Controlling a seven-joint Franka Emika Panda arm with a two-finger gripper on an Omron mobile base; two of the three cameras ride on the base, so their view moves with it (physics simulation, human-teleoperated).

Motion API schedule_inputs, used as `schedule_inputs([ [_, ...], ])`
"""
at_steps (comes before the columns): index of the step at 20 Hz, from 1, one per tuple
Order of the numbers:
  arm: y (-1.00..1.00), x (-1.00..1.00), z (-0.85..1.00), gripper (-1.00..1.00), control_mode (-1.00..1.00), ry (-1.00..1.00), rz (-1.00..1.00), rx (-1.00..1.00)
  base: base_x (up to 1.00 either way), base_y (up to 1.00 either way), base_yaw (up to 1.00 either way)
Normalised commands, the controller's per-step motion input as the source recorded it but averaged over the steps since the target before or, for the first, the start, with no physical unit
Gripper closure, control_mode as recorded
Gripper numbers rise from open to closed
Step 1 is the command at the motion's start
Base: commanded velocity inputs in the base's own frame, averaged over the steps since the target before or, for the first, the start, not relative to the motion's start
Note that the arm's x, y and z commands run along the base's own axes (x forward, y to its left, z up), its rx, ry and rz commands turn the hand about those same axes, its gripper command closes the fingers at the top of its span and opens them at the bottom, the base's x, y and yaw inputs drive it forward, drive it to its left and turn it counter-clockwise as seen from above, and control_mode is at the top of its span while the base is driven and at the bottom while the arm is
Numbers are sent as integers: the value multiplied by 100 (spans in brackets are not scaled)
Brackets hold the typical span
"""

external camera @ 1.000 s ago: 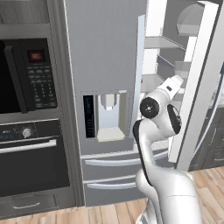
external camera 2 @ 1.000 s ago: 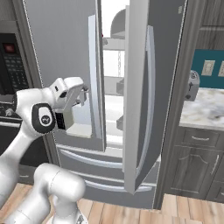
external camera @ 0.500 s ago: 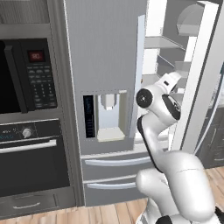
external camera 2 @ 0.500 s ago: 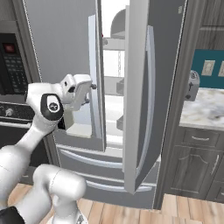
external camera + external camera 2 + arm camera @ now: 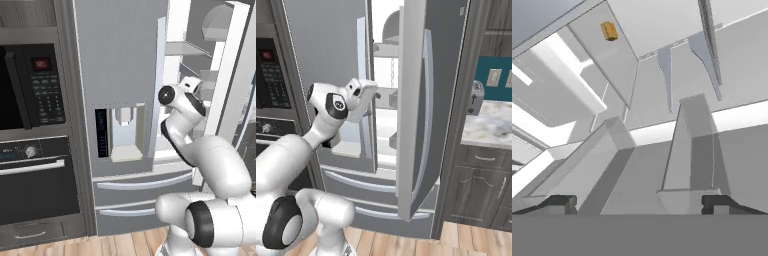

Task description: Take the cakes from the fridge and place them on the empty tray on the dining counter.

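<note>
One fridge (image 5: 120, 60) with two doors, one tan-brown cake (image 5: 609, 31), one microwave (image 5: 30, 85), one oven (image 5: 35, 185).

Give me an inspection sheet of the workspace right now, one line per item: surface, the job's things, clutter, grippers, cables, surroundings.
Surface: marble counter at the right edge, a toaster on it.
Job's things: fridge with left door shut, right door swung open, white shelves exposed; a small tan-brown piece inside, likely one cake; tray nothing seen.
Clutter: nothing seen.
Grippers: gripper open and empty, fingers spread, pointed into the fridge opening.
Cables: nothing seen.
Surroundings: black microwave over black oven left of the fridge; grey cabinets right; wood floor.
</note>
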Motion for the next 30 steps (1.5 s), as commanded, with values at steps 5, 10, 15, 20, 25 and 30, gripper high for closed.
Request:
schedule_inputs([
  [5,-17,61,-12,-100,-100,23,-1,-7,0,0,0],
  [10,-42,34,-36,-100,-100,13,-13,-17,0,0,0],
  [15,-44,39,-32,-100,-100,14,-17,-15,0,0,0],
  [20,-60,11,-6,-100,-100,14,-14,-8,0,0,0],
  [25,-98,-52,0,-100,-100,3,-19,-2,0,0,0],
  [30,-100,-64,-2,-100,-100,0,-18,0,0,0,0],
])
